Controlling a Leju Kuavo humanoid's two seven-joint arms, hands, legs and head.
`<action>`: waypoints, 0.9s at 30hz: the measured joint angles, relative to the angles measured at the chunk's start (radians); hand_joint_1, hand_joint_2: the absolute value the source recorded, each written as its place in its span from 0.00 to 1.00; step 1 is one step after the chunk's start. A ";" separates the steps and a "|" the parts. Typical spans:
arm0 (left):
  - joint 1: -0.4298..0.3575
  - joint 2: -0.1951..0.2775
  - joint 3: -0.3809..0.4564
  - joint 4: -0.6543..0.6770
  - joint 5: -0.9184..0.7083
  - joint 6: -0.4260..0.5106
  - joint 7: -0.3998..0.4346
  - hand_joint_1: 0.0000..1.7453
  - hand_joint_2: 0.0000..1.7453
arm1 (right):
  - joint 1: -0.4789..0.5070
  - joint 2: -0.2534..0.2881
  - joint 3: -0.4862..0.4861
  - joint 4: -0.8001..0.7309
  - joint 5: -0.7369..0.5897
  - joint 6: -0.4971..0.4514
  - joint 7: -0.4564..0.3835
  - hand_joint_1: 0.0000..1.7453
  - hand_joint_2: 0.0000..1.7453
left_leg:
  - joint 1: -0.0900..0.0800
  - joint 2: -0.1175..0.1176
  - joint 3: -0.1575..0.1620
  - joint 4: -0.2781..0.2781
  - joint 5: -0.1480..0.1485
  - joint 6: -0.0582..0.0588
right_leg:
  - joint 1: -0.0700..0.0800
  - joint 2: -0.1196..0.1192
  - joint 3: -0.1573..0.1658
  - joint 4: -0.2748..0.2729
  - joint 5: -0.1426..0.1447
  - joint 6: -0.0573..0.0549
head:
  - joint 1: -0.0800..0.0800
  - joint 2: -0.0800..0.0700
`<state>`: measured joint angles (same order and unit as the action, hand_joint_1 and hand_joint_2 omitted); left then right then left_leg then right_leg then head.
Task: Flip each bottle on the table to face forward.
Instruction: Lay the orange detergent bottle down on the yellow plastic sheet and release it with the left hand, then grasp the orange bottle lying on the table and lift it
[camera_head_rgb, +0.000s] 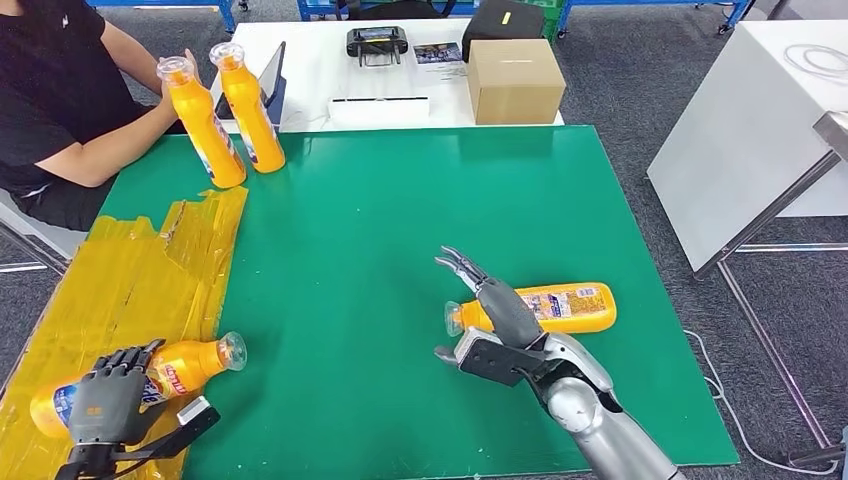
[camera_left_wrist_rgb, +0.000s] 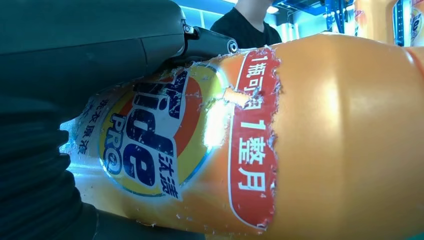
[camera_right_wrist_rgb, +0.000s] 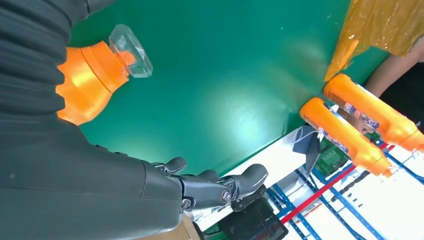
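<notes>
Your left hand (camera_head_rgb: 110, 400) grips 1 Tide detergent bottle (camera_head_rgb: 150, 380) lying on the yellow tape patch (camera_head_rgb: 120, 280), its front label (camera_left_wrist_rgb: 150, 145) turned toward the wrist camera. Your right hand (camera_head_rgb: 490, 320) hovers with fingers spread and holding nothing, directly over the neck of a 2nd lying bottle (camera_head_rgb: 560, 305), whose back label faces up. Well beyond both hands, a seated person (camera_head_rgb: 60, 100) is behind 2 upright bottles (camera_head_rgb: 225, 115) at the green table (camera_head_rgb: 400, 200) edge. By this view, the 2nd bottle remains unflipped.
</notes>
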<state>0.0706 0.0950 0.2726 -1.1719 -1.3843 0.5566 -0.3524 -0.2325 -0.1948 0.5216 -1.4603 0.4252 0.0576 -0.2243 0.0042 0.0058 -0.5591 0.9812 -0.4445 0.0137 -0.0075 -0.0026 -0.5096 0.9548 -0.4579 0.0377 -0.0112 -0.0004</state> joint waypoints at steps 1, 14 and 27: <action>-0.007 0.003 -0.006 0.010 -0.008 -0.001 0.007 0.30 0.50 | -0.008 0.001 0.002 0.002 -0.001 0.003 0.001 0.00 1.00 | 0.000 0.000 0.001 0.000 0.000 0.000 | 0.000 0.000 0.000 0.000 0.000 0.000 | 0.000 0.000; -0.005 0.068 -0.121 0.052 0.167 -0.095 -0.093 0.00 0.00 | -0.069 -0.012 0.023 0.042 -0.012 0.017 0.023 0.00 1.00 | -0.001 -0.010 0.004 0.000 0.005 -0.003 | -0.002 -0.009 0.006 0.001 -0.001 -0.001 | 0.000 0.000; 0.058 0.085 -0.144 -0.037 0.308 -0.175 -0.198 0.00 0.00 | -0.069 -0.098 -0.003 0.080 -0.010 0.041 0.046 0.00 1.00 | -0.002 -0.012 0.002 0.000 0.005 -0.002 | -0.004 -0.011 0.004 0.001 0.000 0.000 | 0.000 0.000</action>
<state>0.1286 0.1801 0.1284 -1.2086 -1.0763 0.3815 -0.5507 -0.3015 -0.2924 0.5184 -1.3800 0.4149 0.0991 -0.1782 0.0018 -0.0063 -0.5572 0.9808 -0.4399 0.0117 -0.0111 -0.0140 -0.5059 0.9555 -0.4583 0.0375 -0.0114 -0.0004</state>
